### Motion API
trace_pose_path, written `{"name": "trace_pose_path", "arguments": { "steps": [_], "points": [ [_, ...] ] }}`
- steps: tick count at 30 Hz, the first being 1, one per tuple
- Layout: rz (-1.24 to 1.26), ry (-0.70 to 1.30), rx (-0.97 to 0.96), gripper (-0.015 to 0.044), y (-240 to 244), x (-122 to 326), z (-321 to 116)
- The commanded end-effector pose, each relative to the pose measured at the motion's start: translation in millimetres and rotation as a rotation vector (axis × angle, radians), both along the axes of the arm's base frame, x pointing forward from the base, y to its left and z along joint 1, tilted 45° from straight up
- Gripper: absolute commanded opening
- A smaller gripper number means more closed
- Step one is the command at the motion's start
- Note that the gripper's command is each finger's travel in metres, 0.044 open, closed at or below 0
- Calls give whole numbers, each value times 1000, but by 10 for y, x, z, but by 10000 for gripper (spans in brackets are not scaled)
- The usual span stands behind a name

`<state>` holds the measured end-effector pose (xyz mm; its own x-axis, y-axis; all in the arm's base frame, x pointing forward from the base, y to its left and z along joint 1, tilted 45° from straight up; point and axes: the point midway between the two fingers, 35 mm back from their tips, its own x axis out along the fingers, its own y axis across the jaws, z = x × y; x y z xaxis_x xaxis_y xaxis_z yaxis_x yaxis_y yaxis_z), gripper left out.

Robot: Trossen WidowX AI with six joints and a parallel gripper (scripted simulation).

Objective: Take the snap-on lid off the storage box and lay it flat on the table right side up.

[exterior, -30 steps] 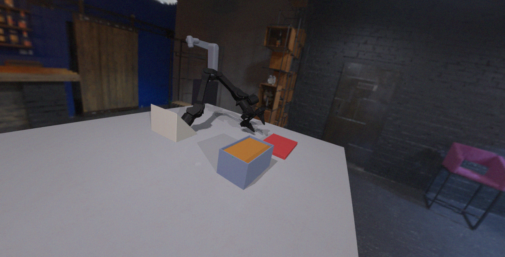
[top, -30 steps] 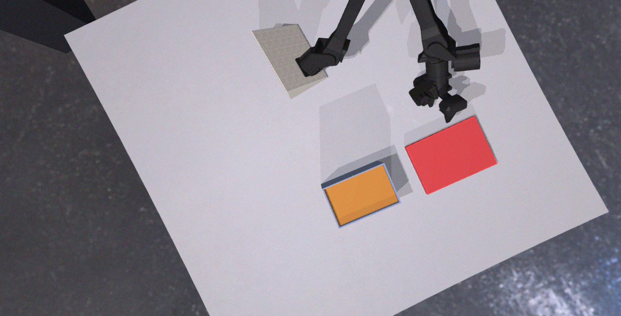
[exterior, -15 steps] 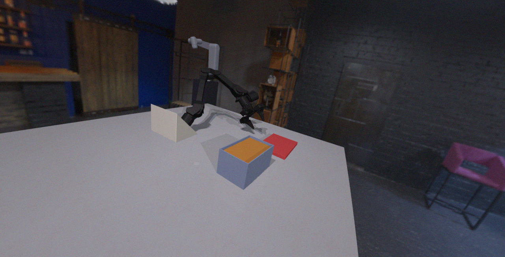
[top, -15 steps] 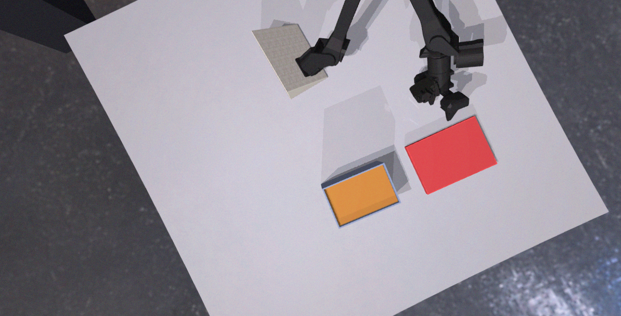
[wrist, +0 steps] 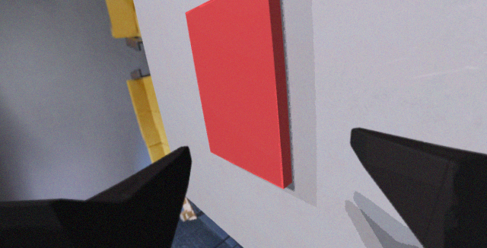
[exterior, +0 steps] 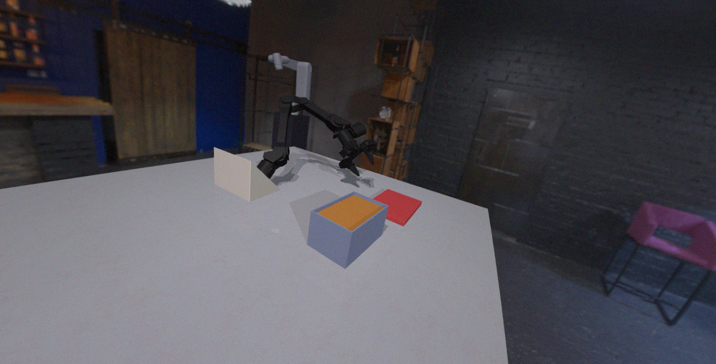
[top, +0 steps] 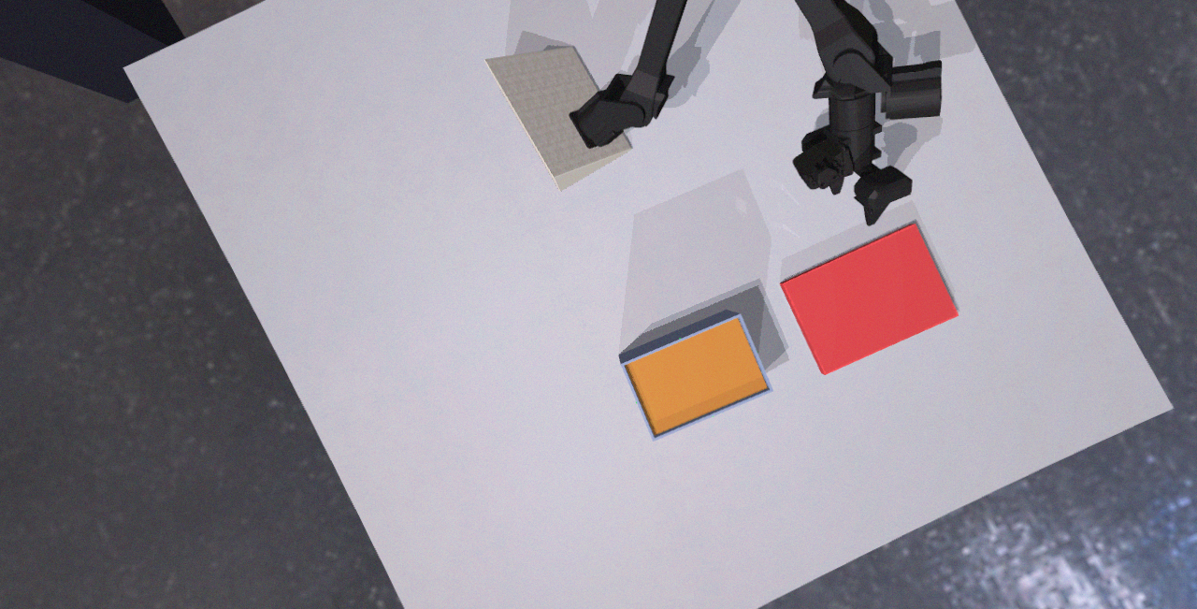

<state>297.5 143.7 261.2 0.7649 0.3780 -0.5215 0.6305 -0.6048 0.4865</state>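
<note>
The red lid (top: 870, 297) (exterior: 399, 206) (wrist: 240, 81) lies flat on the table, its smooth broad face up, to the right of the box in the top view. The blue-grey storage box (top: 661, 342) (exterior: 328, 239) stands upright and open, with an orange filling (top: 694, 370) (exterior: 350, 210) inside. The box and the lid are apart. My gripper (top: 852, 203) (exterior: 365, 168) (wrist: 271, 145) is wide open and empty. It hangs above the table beyond the lid's edge on the arm's side, clear of the lid. The underside of the lid is hidden.
A beige wedge-shaped block (top: 531, 103) (exterior: 232, 174) stands on the white table (top: 460, 354) (exterior: 200, 272), close by the arm's base and left of the gripper in the top view. The lid lies between the box and the table's right edge.
</note>
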Motion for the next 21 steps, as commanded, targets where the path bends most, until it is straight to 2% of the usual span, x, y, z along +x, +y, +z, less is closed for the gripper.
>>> {"name": "trace_pose_path", "arguments": {
  "steps": [1,12,21],
  "points": [
    [5,-11,4,440,-51,-35,105],
    [5,-10,3,440,-180,-108,245],
    [5,-10,3,440,-159,-86,174]
  ]
}}
